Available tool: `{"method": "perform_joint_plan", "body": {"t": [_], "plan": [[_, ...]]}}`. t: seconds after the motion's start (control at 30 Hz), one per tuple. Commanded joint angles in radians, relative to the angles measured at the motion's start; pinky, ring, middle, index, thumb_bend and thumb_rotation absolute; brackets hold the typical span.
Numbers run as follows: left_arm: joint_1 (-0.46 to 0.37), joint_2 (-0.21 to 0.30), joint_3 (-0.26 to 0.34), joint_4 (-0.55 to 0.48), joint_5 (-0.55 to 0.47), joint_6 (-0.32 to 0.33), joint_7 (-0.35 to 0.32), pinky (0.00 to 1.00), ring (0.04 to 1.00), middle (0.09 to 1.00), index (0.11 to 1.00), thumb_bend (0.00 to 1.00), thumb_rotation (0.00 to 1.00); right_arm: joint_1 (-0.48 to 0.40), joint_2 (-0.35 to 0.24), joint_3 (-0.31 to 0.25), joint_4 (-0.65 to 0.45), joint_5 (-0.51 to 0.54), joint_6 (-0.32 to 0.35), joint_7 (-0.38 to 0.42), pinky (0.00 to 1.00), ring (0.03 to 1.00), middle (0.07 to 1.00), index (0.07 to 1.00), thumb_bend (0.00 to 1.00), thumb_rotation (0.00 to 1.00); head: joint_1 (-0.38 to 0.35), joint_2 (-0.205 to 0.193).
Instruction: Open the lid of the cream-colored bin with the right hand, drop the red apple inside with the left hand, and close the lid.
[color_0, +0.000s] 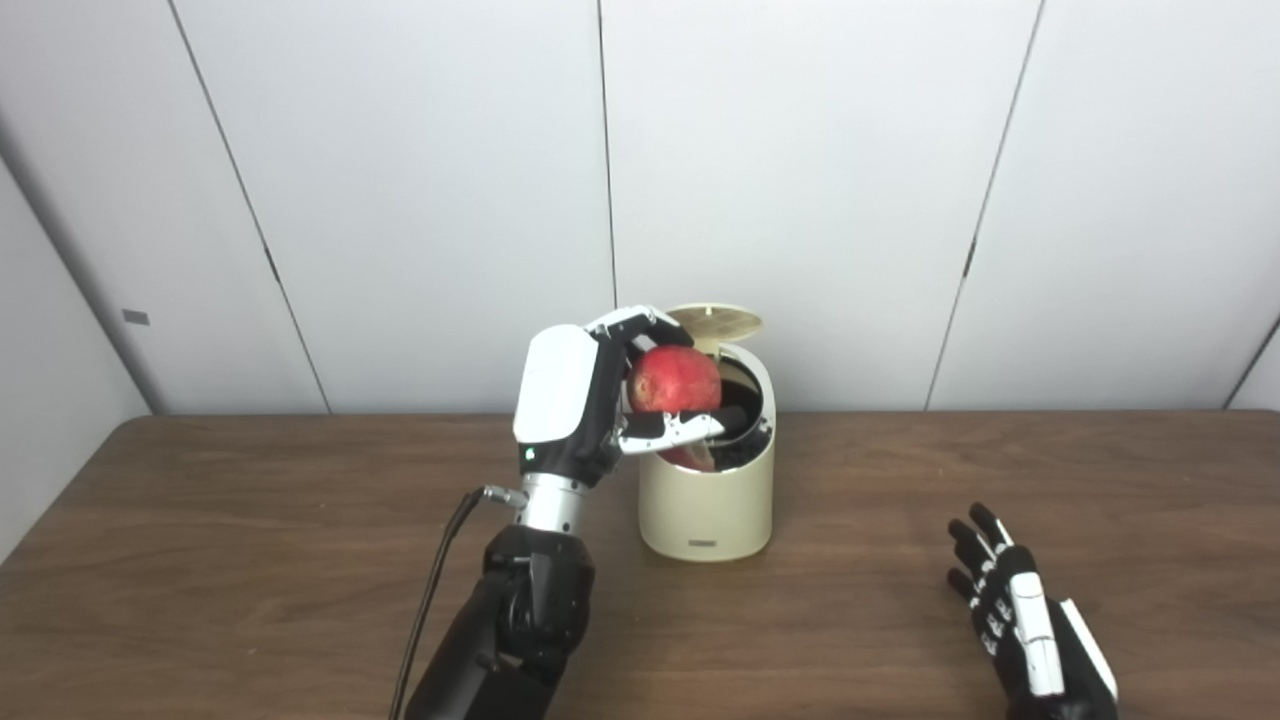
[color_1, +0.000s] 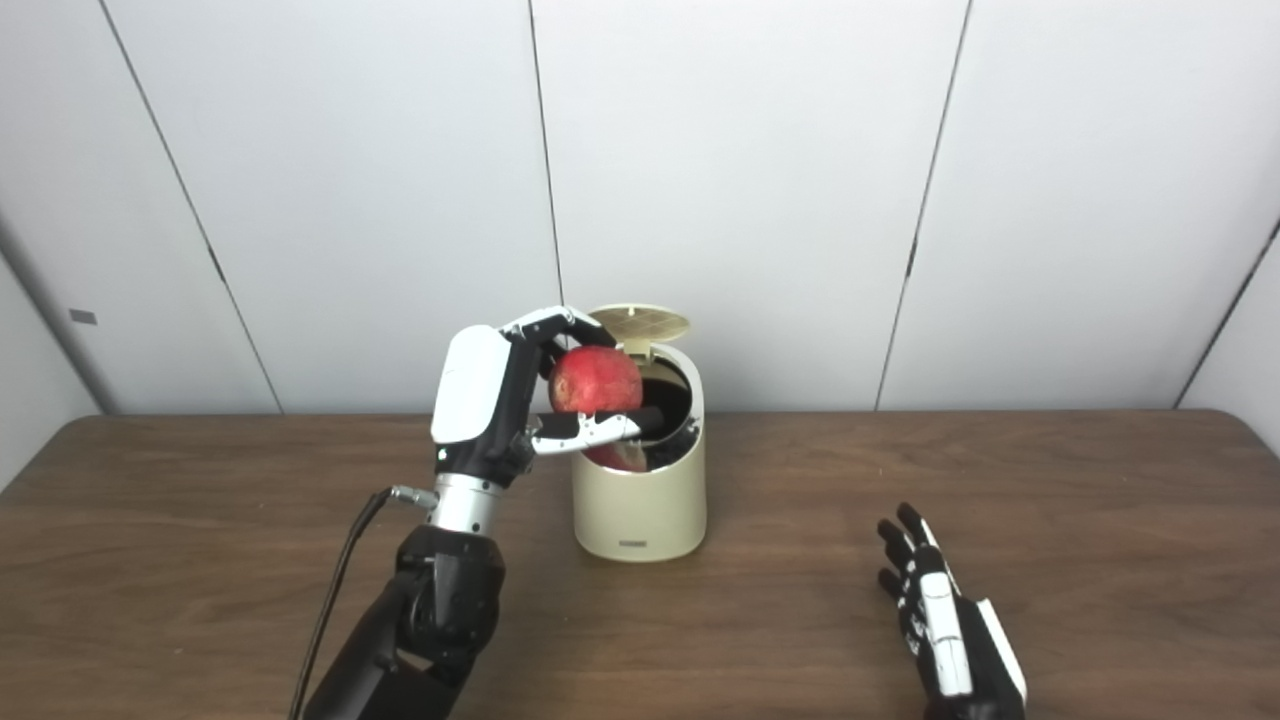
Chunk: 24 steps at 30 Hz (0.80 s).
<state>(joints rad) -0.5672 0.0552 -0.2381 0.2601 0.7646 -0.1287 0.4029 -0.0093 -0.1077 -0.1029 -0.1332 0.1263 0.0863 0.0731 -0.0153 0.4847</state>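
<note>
Left robot hand (color_0: 590, 395) is closed around the red apple (color_0: 674, 380), which is held just over the open mouth of the cream-colored bin (color_0: 708, 500). Bin lid (color_0: 716, 322) is raised behind the apple. Right robot hand (color_0: 1025, 615) is held above the worktop (color_0: 250, 520), well apart from the bin, fingers spread, nothing held

The brown wooden table (color_0: 250, 520) carries the cream-colored bin (color_0: 707, 505).
</note>
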Motion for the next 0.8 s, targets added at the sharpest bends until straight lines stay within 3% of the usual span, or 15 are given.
{"method": "perform_joint_plan", "body": {"t": [0.0,0.37,0.77], "plan": [[-0.065,0.014,-0.006,0.016,0.02,-0.048,0.057,0.41,0.435,0.567,0.467,0.47,0.0,-0.028,-0.009,-0.007,-0.013,0.005,-0.03,0.0,1.0,0.985,0.945,0.968,0.59,1.0,0.004,-0.003],[-0.102,0.019,-0.034,0.145,0.039,-0.074,0.134,0.42,0.459,0.562,0.46,0.47,0.0,-0.037,-0.023,-0.006,0.028,0.007,-0.067,0.012,1.0,0.985,0.932,0.973,0.59,1.0,0.013,-0.003],[-0.132,-0.032,-0.068,0.215,0.068,-0.008,0.189,0.43,0.503,0.533,0.451,0.48,0.0,-0.034,-0.029,0.003,0.02,0.005,-0.049,0.019,1.0,0.98,0.927,0.975,0.6,1.0,0.014,-0.005]]}}
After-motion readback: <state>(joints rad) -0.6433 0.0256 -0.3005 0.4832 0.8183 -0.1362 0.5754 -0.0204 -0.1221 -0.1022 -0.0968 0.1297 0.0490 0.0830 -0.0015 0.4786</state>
